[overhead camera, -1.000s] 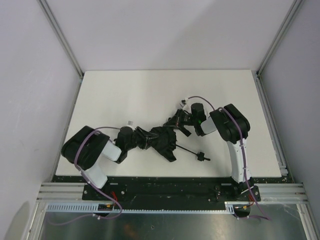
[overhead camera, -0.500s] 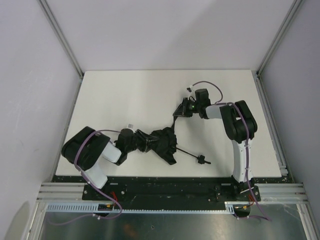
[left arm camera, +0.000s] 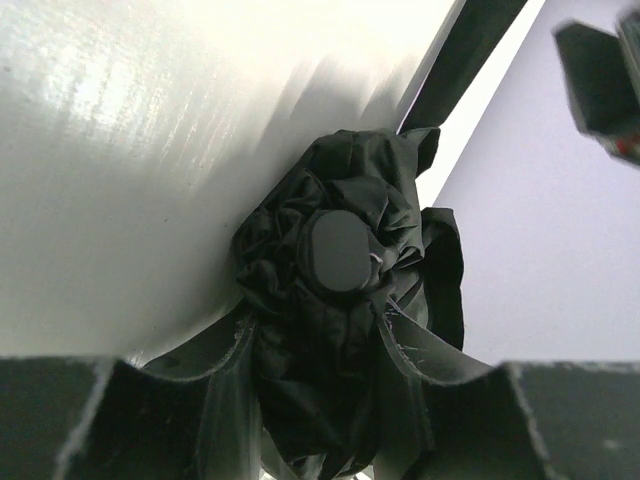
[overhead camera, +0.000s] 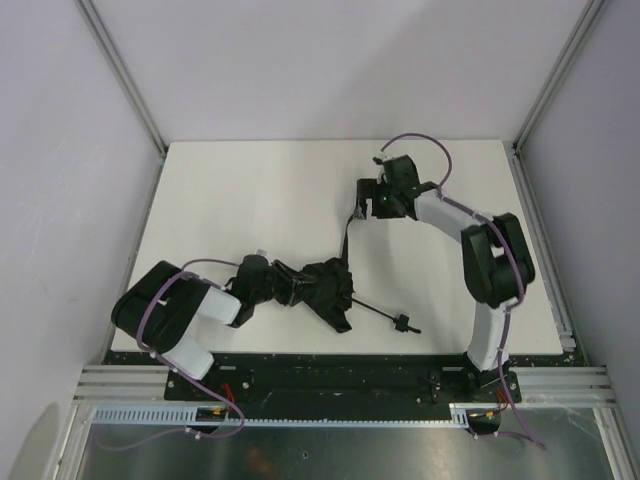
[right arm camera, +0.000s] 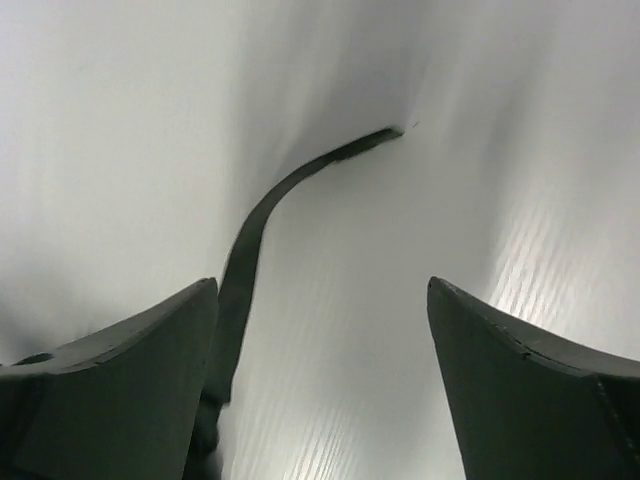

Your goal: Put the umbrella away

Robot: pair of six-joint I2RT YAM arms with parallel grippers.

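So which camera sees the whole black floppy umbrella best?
The top external view: the black fabric folding umbrella shows whole there, crumpled canopy, thin shaft and knob handle. The left wrist view shows only bunched canopy up close; the right wrist view shows just its thin black strap.

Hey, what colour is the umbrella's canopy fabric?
Plain black, no pattern. The umbrella canopy shows best in the left wrist view.

One umbrella [overhead camera: 322, 286], one table [overhead camera: 250, 190], two claws: left claw [overhead camera: 268, 283], right claw [overhead camera: 360, 204]
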